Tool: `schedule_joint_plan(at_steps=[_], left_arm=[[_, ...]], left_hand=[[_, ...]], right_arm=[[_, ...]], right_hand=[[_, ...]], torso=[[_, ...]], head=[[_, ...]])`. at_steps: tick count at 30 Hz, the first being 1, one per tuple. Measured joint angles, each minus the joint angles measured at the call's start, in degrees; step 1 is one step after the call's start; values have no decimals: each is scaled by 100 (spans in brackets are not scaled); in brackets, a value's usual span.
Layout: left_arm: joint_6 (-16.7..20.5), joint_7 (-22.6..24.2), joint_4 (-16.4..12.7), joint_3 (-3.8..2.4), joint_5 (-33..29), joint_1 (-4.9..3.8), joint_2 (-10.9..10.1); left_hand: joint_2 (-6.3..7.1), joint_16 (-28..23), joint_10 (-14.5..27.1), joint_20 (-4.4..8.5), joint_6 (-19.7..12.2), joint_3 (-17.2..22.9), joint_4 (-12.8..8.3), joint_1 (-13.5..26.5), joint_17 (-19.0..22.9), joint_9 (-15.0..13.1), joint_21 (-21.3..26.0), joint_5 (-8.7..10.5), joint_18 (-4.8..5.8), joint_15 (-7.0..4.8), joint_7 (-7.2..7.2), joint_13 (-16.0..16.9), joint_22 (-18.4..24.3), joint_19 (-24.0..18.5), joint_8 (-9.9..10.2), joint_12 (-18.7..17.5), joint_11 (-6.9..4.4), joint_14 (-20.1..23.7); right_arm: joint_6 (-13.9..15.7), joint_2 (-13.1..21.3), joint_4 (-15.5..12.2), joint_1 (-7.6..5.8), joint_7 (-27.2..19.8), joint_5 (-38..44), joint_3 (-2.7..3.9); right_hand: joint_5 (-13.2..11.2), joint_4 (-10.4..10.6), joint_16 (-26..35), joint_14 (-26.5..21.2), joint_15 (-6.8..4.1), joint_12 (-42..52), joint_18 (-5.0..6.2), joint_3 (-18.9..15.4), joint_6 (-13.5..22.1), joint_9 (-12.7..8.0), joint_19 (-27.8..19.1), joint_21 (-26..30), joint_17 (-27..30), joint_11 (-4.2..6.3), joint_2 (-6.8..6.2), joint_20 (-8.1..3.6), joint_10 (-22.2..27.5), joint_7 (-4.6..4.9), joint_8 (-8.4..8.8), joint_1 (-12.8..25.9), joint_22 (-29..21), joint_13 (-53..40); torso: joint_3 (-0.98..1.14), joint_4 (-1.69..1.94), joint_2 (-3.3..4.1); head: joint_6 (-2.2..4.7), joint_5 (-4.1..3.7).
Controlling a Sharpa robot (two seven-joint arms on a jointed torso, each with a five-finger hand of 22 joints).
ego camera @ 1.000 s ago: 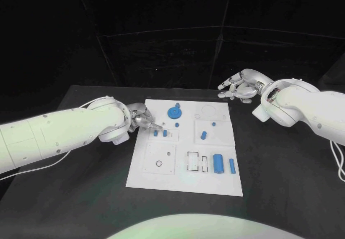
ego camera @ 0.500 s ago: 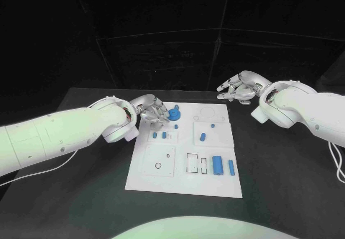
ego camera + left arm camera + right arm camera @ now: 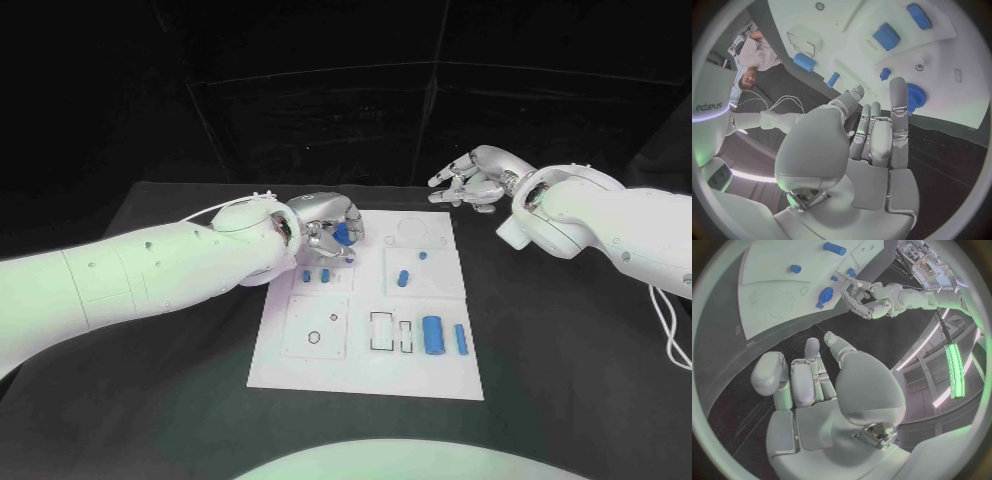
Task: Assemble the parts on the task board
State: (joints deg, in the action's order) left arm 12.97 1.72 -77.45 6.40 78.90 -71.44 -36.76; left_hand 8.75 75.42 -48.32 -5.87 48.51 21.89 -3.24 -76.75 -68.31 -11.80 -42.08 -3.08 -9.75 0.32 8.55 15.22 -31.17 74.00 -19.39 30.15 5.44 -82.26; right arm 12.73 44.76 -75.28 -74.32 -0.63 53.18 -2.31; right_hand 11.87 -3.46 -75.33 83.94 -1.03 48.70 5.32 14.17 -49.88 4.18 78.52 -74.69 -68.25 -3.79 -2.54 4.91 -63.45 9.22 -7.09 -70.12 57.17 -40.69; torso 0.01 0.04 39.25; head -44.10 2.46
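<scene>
The white task board (image 3: 310, 355) lies in the middle of the black table. A blue gear (image 3: 342, 232) stands near its far left corner. My left hand (image 3: 326, 222) hovers right at the gear, fingers curled down and thumb a little apart. In the left wrist view one fingertip (image 3: 899, 89) lies against the edge of the gear (image 3: 916, 96), and nothing is gripped. My right hand (image 3: 469, 183) hangs past the board's far right corner, fingers loosely apart and holding nothing. The right wrist view shows that hand (image 3: 814, 385) well back from the board (image 3: 767, 285).
Two small blue pieces (image 3: 306, 274) lie left of centre on the board. A short peg (image 3: 405, 276) and a tiny one (image 3: 423, 255) lie to their right. A thick blue cylinder (image 3: 433, 329) and a slimmer one (image 3: 462, 339) lie near the front right.
My left hand has moved from beside the small pieces at the board's left edge toward the far end, up to the blue gear. The right hand has barely shifted.
</scene>
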Motion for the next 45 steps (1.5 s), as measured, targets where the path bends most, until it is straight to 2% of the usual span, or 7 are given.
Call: schedule_joint_plan(at_steps=[7,13,20,23,32,45], left_arm=[[-141,-60,213,5,587,0,160],[-287,-133,362,6,824,0,260],[-438,-203,525,23,963,1,364],[-500,-219,573,39,1000,1,404],[-612,-224,650,65,1057,7,480],[-684,-215,747,77,1080,46,598]], left_hand=[[0,310,-40,28,157,0,0,0,-327,139,-520,0,-1,-11,-39,-219,-578,321,95,-110,-40,-151],[0,391,-104,44,259,-16,-15,0,-414,208,-744,-1,0,-11,-56,-338,-832,428,136,-154,-63,-151],[0,418,-188,54,340,-16,-15,0,-432,254,-875,-1,0,-25,-58,-421,-1000,520,163,-200,-61,-165],[0,418,-229,55,361,-16,-15,0,-436,264,-900,-1,92,-30,-78,-442,-1037,521,163,-205,-61,-170],[0,441,-370,72,423,2,-32,0,-442,320,-1053,-1,91,-30,-56,-524,-1220,580,223,-253,-83,-170],[-30,468,-576,94,548,138,-55,-30,-460,394,-1266,-1,90,-51,-101,-636,-1471,642,275,-310,-126,-191]], right_arm=[[0,-12,-2,0,0,4,0],[0,-20,-3,0,-2,8,0],[0,-33,-3,0,-3,12,0],[0,-39,-2,0,-4,13,0],[-2,-50,-1,0,-6,16,0],[-6,-63,-1,0,-7,17,0]], right_hand=[[0,0,0,0,0,0,0,0,0,0,0,0,0,0,0,0,0,0,0,0,0,0],[0,0,0,0,0,0,0,0,0,0,0,0,-1,0,0,0,0,0,0,0,1,0],[0,0,0,0,0,1,0,0,0,0,0,0,-1,0,0,0,0,0,0,0,1,-1],[0,0,0,0,0,1,0,0,0,0,0,0,-1,0,0,0,0,0,0,0,1,-1],[0,0,0,0,0,1,0,0,0,0,0,0,-1,0,0,0,0,0,0,0,1,-1],[0,0,0,0,0,1,0,0,0,0,0,0,-1,0,0,0,-1,0,0,0,1,-1]], torso=[[-2,0,1],[-2,4,0],[-3,10,0],[-3,10,1],[-3,10,0],[-2,10,-3]], head=[[3,-12],[-8,-22],[-18,-27],[-24,-27],[-36,-36],[-32,-46]])
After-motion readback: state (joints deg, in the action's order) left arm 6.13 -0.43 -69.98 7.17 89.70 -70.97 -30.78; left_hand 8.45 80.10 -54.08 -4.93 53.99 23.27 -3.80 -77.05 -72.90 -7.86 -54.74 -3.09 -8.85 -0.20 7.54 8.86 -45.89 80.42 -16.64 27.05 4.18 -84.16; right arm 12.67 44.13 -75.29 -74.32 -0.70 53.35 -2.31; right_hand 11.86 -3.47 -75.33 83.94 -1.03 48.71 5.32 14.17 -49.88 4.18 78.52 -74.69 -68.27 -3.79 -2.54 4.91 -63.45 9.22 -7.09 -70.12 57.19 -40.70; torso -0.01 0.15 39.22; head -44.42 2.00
